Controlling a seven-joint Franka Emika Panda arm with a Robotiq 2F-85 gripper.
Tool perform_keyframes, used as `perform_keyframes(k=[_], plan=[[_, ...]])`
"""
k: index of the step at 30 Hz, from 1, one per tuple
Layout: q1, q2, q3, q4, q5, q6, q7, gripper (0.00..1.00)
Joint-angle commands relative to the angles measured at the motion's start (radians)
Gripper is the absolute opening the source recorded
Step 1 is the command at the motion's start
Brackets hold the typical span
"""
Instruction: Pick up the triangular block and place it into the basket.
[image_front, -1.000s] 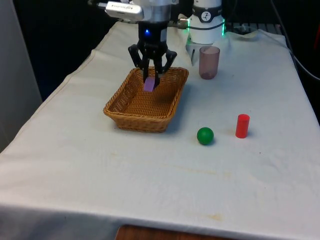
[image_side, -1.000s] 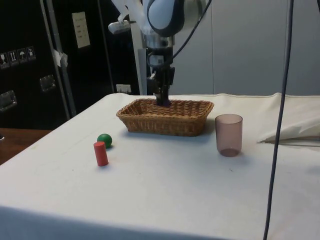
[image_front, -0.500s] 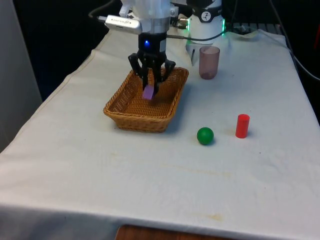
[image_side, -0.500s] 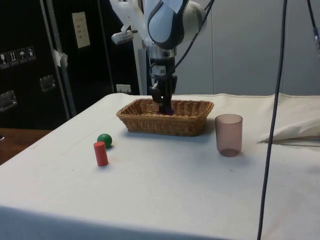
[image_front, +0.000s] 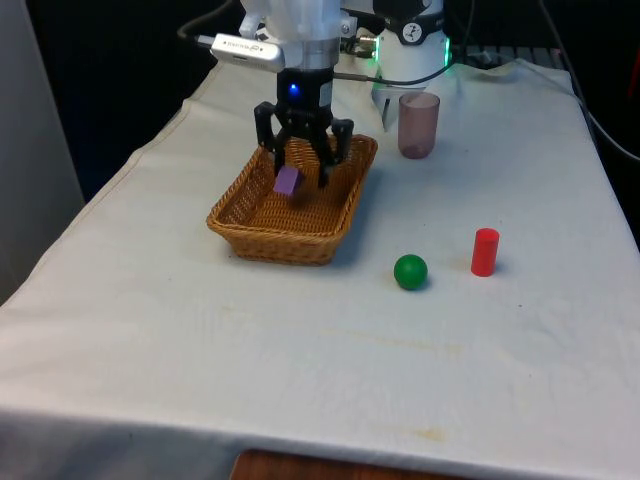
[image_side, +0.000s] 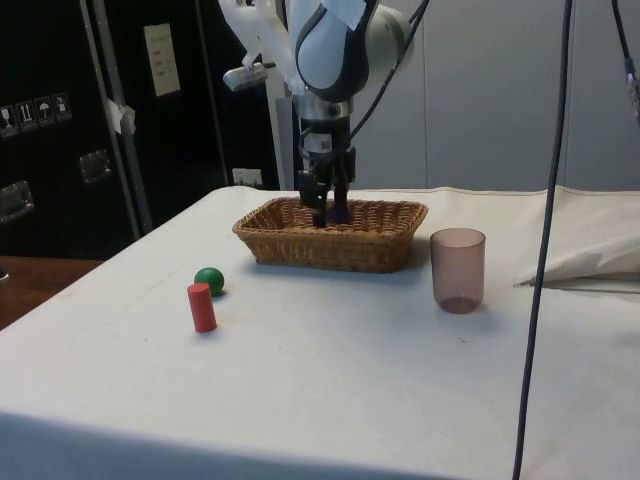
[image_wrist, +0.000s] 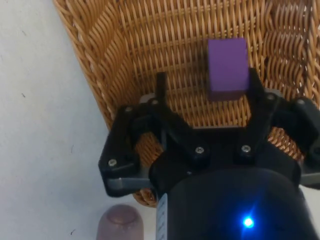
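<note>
The gripper hangs low over the far half of the wicker basket, its two fingers spread apart. In the wrist view the gap between them is plain: one fingertip stands free over the weave, while the purple block sits against the other finger, no longer pinched from both sides. The front view shows the same block tilted beside the gripper, above the basket floor (whether it is dropping or clinging to that one finger cannot be told). In the side view only a sliver of it shows beside the fingers, just above the rim.

The arm is placed over the basket's inside, not its edge, so that a released block lands within the walls; the low height keeps any fall short, so a bounce over the rim looks unlikely. Judging by the spread fingers, the release step is in hand and the task is near its end.

Well apart from the basket on the white cloth stand a green ball, a red cylinder and a translucent cup; none lies in the arm's way if it lifts straight up.
</note>
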Motion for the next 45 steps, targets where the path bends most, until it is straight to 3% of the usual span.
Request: perform_keyframes(k=[1,5,7,13,14,16,21,22,23,25,35,38,39,40,41,45], plan=[[-0.003,0.0,0.005,-0.001,0.007,0.008,-0.003,0.74],[0.0,0.0,0.0,0.0,0.0,0.0,0.0,0.97],[-0.002,0.0,0.004,-0.001,0.006,0.008,-0.003,1.0],[-0.005,0.004,0.008,-0.001,0.011,0.005,-0.005,1.0],[0.0,0.003,0.0,0.0,0.0,0.0,0.0,1.0],[-0.006,0.006,0.009,0.0,0.013,0.003,-0.006,1.0],[-0.007,0.006,0.011,-0.001,0.016,-0.002,-0.007,1.0],[0.0,0.008,0.0,0.0,0.001,-0.003,0.001,1.0],[-0.007,0.006,0.011,-0.001,0.016,-0.003,-0.007,1.0],[-0.007,0.006,0.01,-0.001,0.015,-0.004,-0.006,1.0],[0.0,0.008,0.003,-0.001,0.005,-0.004,0.001,1.0],[-0.01,-0.001,0.015,-0.005,0.024,-0.001,-0.013,1.0],[-0.01,-0.002,0.016,-0.005,0.027,-0.001,-0.015,1.0],[0.001,0.008,0.0,-0.001,0.007,-0.004,0.001,1.0],[-0.008,-0.001,0.015,-0.005,0.029,-0.001,-0.015,1.0],[-0.003,0.003,0.011,-0.004,0.025,-0.001,-0.01,1.0]])
